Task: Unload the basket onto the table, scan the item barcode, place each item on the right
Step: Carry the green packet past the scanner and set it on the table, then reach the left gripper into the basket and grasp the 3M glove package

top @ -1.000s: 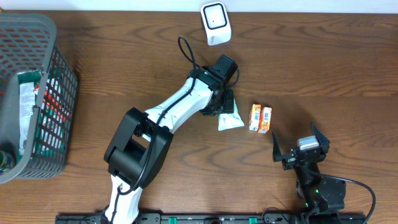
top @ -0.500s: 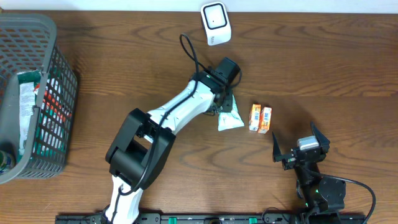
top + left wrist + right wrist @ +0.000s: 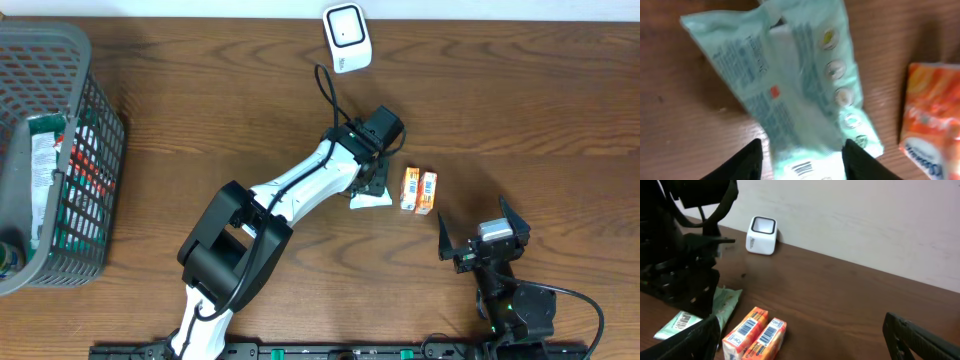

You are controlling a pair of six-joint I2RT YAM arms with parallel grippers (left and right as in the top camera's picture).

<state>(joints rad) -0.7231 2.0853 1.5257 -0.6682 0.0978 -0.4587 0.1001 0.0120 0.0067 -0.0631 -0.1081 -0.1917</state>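
Tracking the left arm (image 3: 300,185) shifting only slightly over the last second, its gripper staying over the pale green pouch (image 3: 372,199), near the two orange cartons (image 3: 419,190). Seeing the pouch lying flat on the tabletop (image 3: 520,110) in much the same spot as a second ago: near the middle, just left of the cartons and well apart from the white scanner (image 3: 345,37) at the far edge. Finding, in the left wrist view, the left jaws standing partly spread astride one end of the pouch, framing a printed barcode (image 3: 802,169). Not being able to tell whether pinching the film or merely flanking it, given the blur. Noting the right jaws spread wide, holding nothing, waiting at the near right. Judging the left hand to be letting go of the pouch. Risking a slip on such thin, slack packaging.
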